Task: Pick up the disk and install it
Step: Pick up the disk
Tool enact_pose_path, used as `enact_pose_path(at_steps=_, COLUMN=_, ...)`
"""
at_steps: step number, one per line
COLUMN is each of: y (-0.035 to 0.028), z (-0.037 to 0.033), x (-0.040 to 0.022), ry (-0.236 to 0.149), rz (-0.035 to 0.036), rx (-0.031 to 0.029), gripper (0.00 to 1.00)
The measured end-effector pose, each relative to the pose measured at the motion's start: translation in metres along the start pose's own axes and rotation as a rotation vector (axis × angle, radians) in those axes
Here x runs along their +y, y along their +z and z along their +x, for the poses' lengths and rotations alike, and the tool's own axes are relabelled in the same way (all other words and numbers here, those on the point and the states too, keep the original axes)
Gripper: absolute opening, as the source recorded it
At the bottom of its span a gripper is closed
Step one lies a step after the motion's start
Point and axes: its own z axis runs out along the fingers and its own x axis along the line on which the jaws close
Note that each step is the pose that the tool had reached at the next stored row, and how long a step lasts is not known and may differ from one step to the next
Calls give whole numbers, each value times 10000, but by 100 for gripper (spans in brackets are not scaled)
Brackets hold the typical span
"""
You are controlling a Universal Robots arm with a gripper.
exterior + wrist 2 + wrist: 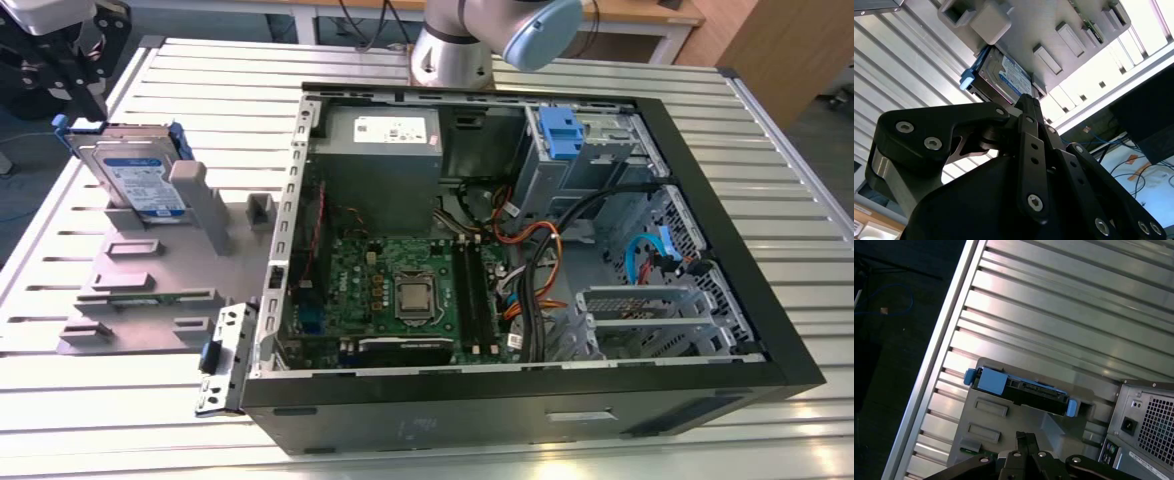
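Slatted metal table [747, 120] carries everything. Near its far corner, on the exterior view's left, we see the gripper [88, 104] w/ fingers closed together, nothing held, just above the disk [134, 170]. Disk stands on edge in a grey fixture [147, 270]. Further right sits an open PC case [534, 400], approx. mid-table, motherboard exposed.

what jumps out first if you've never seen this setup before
The open black computer case dominates the middle of the exterior view, with its green motherboard and tangled cables exposed. At the exterior view's left, the disk stands upright in a grey fixture on the ribbed metal table. In the first wrist view the gripper hangs close to the disk's blue-framed edge.
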Motion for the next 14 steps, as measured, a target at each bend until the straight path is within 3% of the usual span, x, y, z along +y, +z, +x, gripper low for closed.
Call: enact_pose_path(at_steps=14, y=0, z=0, x=0, ry=-71, rz=-1, rx=3, gripper=11)
